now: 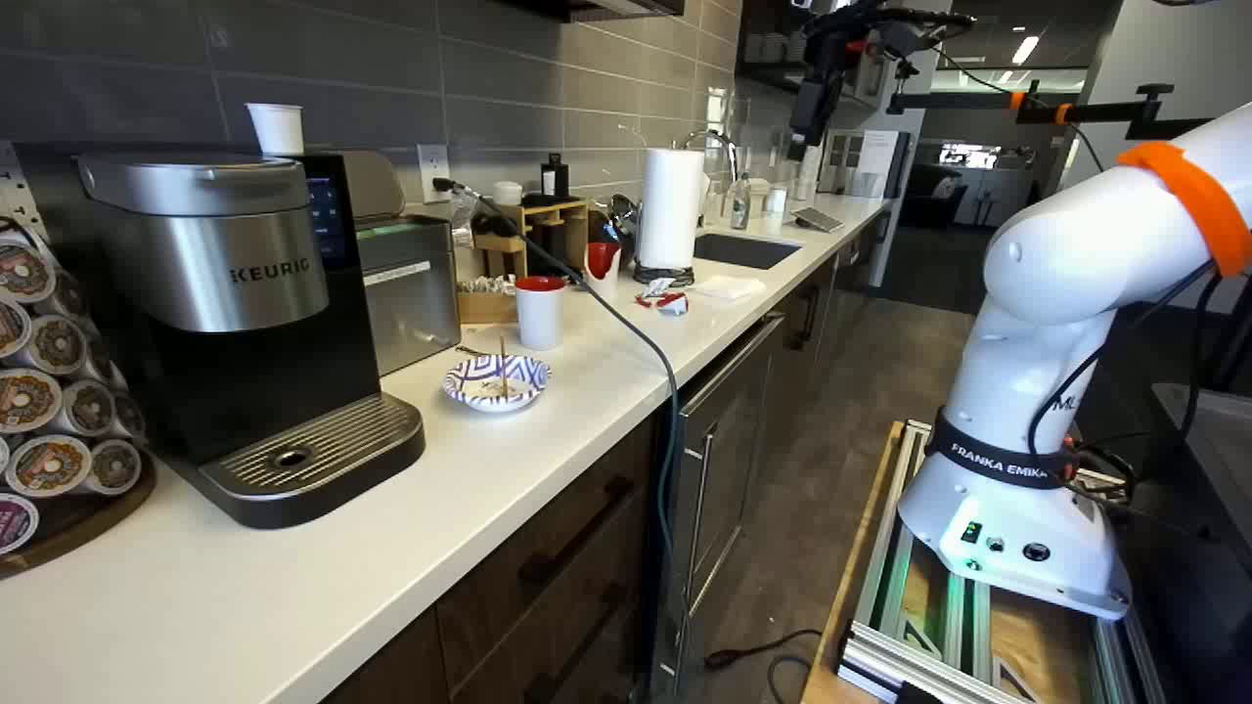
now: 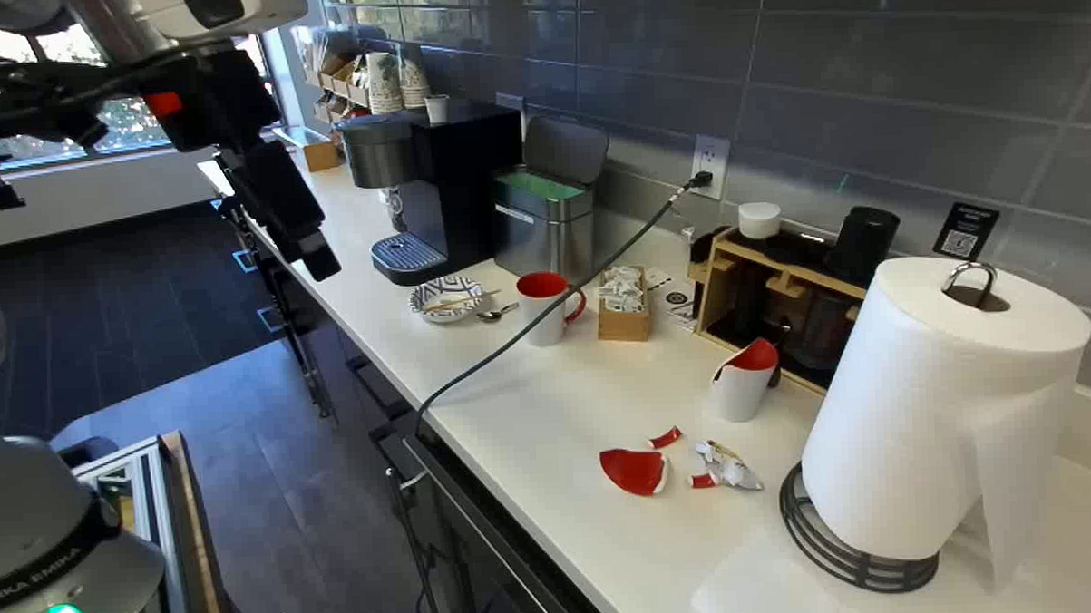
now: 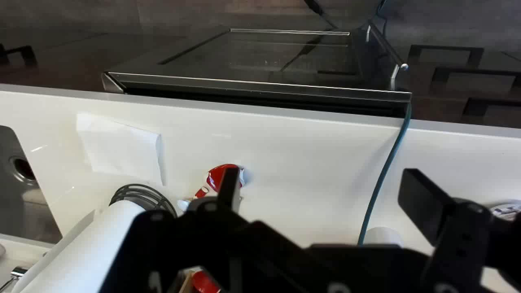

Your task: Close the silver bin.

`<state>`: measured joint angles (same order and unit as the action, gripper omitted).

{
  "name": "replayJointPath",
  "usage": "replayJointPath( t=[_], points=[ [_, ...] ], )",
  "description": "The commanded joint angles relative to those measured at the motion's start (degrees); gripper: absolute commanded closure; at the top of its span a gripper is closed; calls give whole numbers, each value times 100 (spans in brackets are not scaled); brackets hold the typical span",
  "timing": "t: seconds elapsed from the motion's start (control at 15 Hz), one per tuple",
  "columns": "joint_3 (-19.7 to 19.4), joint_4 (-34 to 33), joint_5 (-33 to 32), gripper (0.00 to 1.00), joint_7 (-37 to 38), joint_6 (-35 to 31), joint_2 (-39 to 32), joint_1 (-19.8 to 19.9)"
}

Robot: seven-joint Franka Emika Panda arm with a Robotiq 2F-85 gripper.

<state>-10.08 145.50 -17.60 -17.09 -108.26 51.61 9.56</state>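
Observation:
The silver bin (image 1: 411, 293) stands on the white counter beside the coffee machine, against the tiled wall; it also shows in an exterior view (image 2: 543, 238). Its lid (image 2: 565, 149) is raised and leans back towards the wall, and a green liner shows at the open top. The bin is out of view in the wrist view. My gripper (image 3: 319, 187) is open and empty, its two fingers wide apart. It hangs high and well apart from the bin in both exterior views (image 1: 804, 137) (image 2: 315, 251).
The coffee machine (image 1: 215, 293) adjoins the bin. A red-lined mug (image 2: 543, 311), patterned bowl (image 2: 445, 301) and sugar box (image 2: 625, 326) stand near it. A dark cable (image 2: 510, 339) crosses the counter. Red shards (image 2: 637, 471) and a paper towel roll (image 2: 948, 410) lie farther along.

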Motion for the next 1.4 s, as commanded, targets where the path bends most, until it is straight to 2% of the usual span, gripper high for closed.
replayJointPath(
  t=[0.0, 1.0, 1.13, 1.33],
  points=[
    [-60, -23, -60, 0, 59, 41, 6, -98],
    [-60, -23, -60, 0, 59, 41, 6, -98],
    [-1, 37, 110, 0, 338, -769, -90, -281],
    [-104, 84, 394, 0, 314, -2162, -354, -616]
  ],
)
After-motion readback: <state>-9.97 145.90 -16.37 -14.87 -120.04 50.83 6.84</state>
